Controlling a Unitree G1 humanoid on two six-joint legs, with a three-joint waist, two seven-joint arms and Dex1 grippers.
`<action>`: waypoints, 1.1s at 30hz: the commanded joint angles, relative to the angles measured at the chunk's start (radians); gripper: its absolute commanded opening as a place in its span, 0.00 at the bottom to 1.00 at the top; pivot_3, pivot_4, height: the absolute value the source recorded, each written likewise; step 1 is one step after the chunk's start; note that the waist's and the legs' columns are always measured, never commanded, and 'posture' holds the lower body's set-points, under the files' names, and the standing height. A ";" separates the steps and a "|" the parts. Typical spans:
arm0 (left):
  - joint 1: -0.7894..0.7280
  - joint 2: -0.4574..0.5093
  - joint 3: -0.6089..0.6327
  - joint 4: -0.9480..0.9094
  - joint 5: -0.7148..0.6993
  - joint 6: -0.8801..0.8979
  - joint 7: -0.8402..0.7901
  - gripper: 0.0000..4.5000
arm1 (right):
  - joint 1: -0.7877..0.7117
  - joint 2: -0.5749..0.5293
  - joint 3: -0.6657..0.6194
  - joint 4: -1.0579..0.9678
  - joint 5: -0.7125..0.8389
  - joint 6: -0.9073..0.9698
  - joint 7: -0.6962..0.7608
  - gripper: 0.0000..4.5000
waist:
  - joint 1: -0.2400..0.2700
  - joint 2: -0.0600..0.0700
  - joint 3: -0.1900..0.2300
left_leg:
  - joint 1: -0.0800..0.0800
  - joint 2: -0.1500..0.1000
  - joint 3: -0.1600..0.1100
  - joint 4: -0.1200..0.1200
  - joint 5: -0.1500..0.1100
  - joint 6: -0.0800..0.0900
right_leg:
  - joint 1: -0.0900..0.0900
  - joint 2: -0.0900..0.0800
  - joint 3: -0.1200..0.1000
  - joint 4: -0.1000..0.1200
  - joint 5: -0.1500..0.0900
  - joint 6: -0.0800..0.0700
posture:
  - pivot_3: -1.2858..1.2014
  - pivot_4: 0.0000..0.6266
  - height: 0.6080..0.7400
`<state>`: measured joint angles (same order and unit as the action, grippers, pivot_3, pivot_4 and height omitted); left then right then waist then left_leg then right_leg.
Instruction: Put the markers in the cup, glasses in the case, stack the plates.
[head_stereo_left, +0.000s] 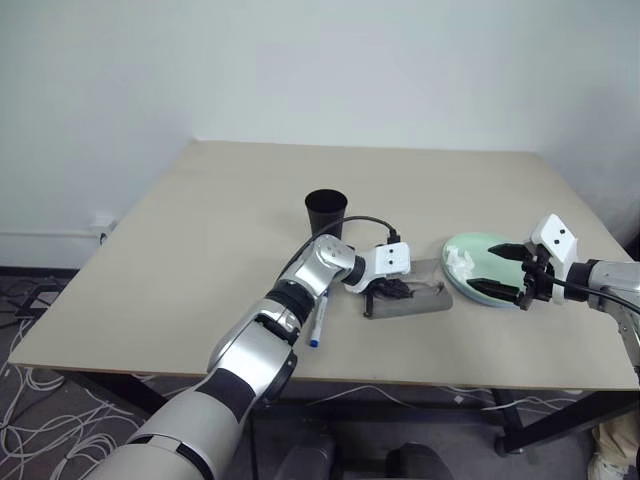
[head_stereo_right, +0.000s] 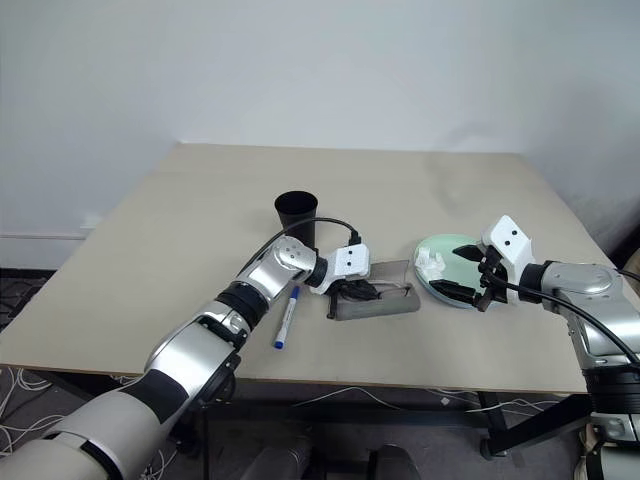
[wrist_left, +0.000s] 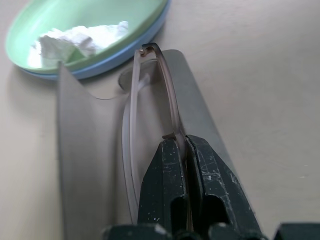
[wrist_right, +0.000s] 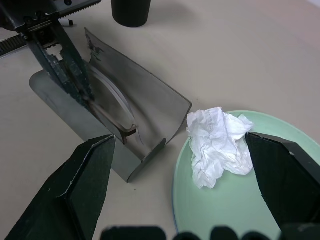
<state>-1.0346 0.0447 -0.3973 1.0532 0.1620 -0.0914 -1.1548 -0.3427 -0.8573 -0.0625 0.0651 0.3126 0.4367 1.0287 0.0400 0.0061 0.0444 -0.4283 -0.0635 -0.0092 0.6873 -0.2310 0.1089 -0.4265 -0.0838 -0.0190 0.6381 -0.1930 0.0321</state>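
My left gripper (head_stereo_left: 392, 289) is shut on the thin dark-framed glasses (wrist_left: 170, 100), holding them by the frame inside the open grey case (head_stereo_left: 412, 302) at the table's middle front. The case lid (wrist_right: 150, 97) stands raised behind them. To the right, the mint green plate (head_stereo_left: 482, 262) lies on the light blue plate (wrist_left: 125, 55). My right gripper (head_stereo_left: 493, 269) hovers open over the green plate's near side, with nothing between its fingers. The black cup (head_stereo_left: 326, 210) stands upright behind the case. A blue-capped marker (head_stereo_left: 318, 325) lies on the table beside my left forearm.
A crumpled white tissue (wrist_right: 220, 145) sits on the green plate, on the side nearest the case. The beige table (head_stereo_left: 200, 250) has wide bare room at its left and back. Its front edge runs just below the case and the marker.
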 joint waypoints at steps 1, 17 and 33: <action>-0.016 -0.011 0.006 -0.014 -0.010 0.080 -0.066 0.00 | -0.008 -0.008 -0.024 -0.031 0.001 -0.009 -0.008 1.00 | 0.000 0.000 0.000 | 0.000 0.000 0.000 0.000 0.000 0.000 | 0.000 0.000 0.000 0.000 0.000 0.000 | 0.52 0.00 0.93; -0.111 -0.040 0.043 0.035 -0.027 0.207 -0.174 0.00 | -0.005 0.000 -0.018 -0.039 -0.001 -0.011 -0.011 1.00 | -0.001 0.000 0.000 | 0.000 0.000 0.000 0.000 0.000 0.001 | 0.000 0.000 -0.004 0.000 0.000 0.000 | 0.52 0.00 0.93; -0.112 -0.026 0.072 0.029 -0.047 0.288 -0.239 0.52 | -0.001 0.001 -0.015 -0.044 -0.002 -0.006 -0.020 1.00 | -0.001 0.000 0.000 | 0.000 0.000 0.000 0.000 0.000 0.001 | 0.000 0.000 -0.002 0.000 0.000 0.000 | 0.52 0.00 0.93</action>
<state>-1.1101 0.0194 -0.3504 1.0933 0.1393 0.1947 -1.3966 -0.3308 -0.8523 -0.0613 0.0495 0.3120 0.4368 1.0179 0.0387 0.0060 0.0444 -0.4286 -0.0635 -0.0093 0.6876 -0.2309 0.1095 -0.4268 -0.0840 -0.0202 0.6383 -0.1930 0.0323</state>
